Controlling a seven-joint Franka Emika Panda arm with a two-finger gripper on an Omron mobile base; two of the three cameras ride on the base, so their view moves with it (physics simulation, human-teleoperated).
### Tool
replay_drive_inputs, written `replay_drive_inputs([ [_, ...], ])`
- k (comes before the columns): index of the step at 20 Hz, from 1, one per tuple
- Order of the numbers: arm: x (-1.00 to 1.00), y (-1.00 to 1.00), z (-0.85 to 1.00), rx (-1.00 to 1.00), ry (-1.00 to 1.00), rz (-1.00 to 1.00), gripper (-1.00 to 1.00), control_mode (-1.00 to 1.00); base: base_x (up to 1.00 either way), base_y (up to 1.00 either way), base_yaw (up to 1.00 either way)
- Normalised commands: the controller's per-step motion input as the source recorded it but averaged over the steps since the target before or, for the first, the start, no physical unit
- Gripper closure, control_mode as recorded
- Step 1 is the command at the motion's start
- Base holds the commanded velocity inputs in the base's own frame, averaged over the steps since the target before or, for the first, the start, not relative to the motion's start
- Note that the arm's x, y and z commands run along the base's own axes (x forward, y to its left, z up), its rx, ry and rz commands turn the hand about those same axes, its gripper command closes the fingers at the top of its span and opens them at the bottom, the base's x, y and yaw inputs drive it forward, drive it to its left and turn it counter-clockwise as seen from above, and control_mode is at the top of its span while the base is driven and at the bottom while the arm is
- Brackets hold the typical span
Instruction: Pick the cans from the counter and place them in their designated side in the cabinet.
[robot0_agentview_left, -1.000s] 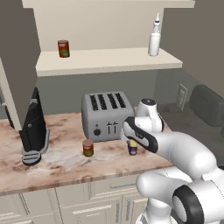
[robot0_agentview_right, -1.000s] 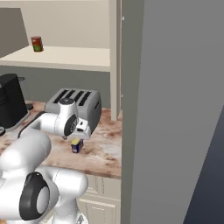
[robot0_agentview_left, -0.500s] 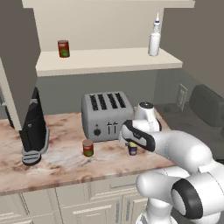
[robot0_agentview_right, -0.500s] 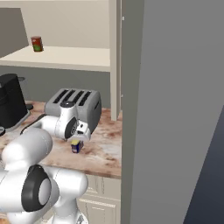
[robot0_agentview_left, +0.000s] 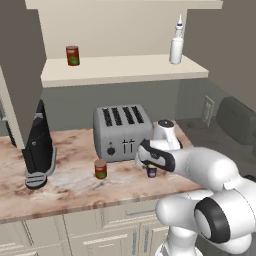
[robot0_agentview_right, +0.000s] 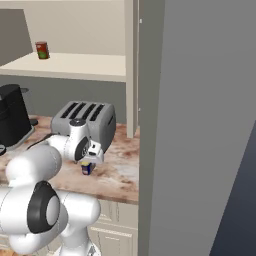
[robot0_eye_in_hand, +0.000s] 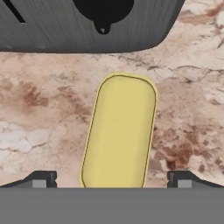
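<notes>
Right, blue can (robot0_agentview_left: 151, 171) upright on the worktop (robot0_agentview_left: 75, 185), just in front of the toaster's (robot0_agentview_left: 121, 131) right corner; yellow top (robot0_eye_in_hand: 119, 131) fills the middle of the hand view, between the two fingertips (robot0_eye_in_hand: 40, 178); tool (robot0_agentview_left: 150, 163) sits directly above the can, jaws spread wide, a tip on either side of the top, not pinching it; can't tell whether the tips touch the can.

Second can, red-brown (robot0_agentview_left: 100, 169), upright on the worktop left of the blue one, near the toaster's front left corner, well clear of the tool; third red-brown can (robot0_agentview_left: 72, 55) already on the cabinet shelf (robot0_agentview_left: 125, 70), left end; same can visible in the right base view (robot0_agentview_right: 42, 50).

White bottle (robot0_agentview_left: 176, 44) on the shelf's right end, well apart from that can; black coffee machine (robot0_agentview_left: 39, 145) on the worktop far left; toaster front dark at the top of the hand view; grey-brown cabinet door (robot0_agentview_right: 195, 125) open, blocking the right half of the right base view; arm reaches from lower right over the worktop edge.
</notes>
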Motion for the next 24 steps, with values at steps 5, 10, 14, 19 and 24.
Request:
replay_drive_inputs([
  [5, 0.05, 0.0, -0.13, 0.0, 0.0, 0.0, -1.0, -1.0, 0.0, 0.0, 0.0],
  [10, 0.05, 0.0, -0.13, 0.0, 0.0, 0.0, -1.0, -1.0, 0.0, 0.0, 0.0],
  [14, 0.03, 0.02, -0.11, 0.0, 0.0, 0.0, 1.0, -1.0, 0.0, 0.0, 0.0],
  [19, 0.0, -0.02, 0.0, 0.0, 0.0, 0.0, 1.0, -1.0, 0.0, 0.0, 0.0],
  [24, -0.03, -0.03, 0.09, 0.0, 0.01, 0.0, 1.0, -1.0, 0.0, 0.0, 0.0],
])
